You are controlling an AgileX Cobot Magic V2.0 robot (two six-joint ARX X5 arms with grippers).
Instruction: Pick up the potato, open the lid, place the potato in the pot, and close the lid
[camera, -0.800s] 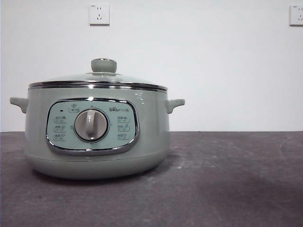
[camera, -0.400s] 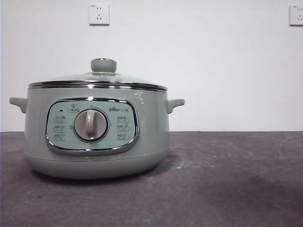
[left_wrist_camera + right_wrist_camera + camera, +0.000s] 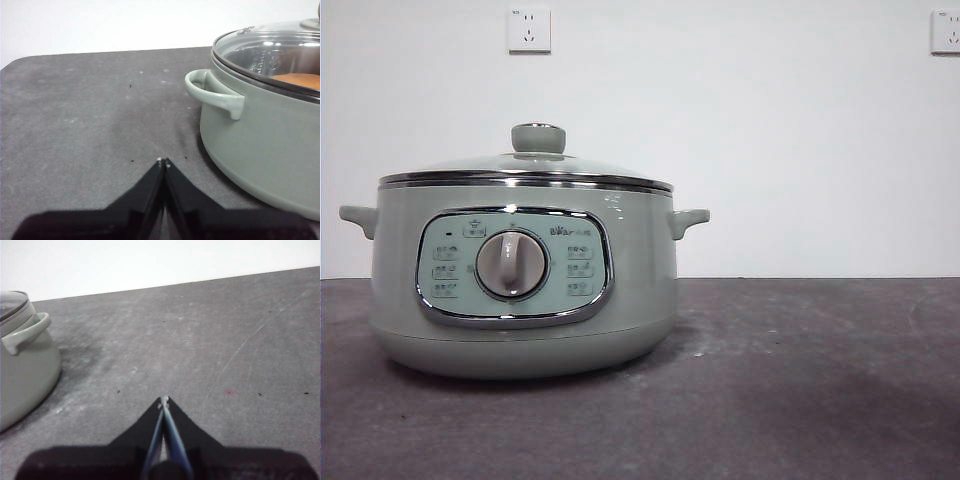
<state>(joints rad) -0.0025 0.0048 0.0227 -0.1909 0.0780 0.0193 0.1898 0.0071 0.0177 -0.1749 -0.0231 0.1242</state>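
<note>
Potato (image 3: 299,80) already lies inside the pot (image 3: 525,290), an orange-brown shape you see through the domed glass lid (image 3: 525,168), which sits seated on its steel rim. Your left hand (image 3: 163,162) rests pinched together, empty, low over the gritty dark counter (image 3: 200,340) beside the pot's handle; your right hand (image 3: 163,401), likewise pinched, sits farther off

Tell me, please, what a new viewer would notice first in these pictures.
The big sage-green pot dominates the dark table, with its glass lid closed on top. Through the lid, the left wrist view shows the orange-brown potato inside. Both end effectors, left and right, are shut and empty above the table.
</note>
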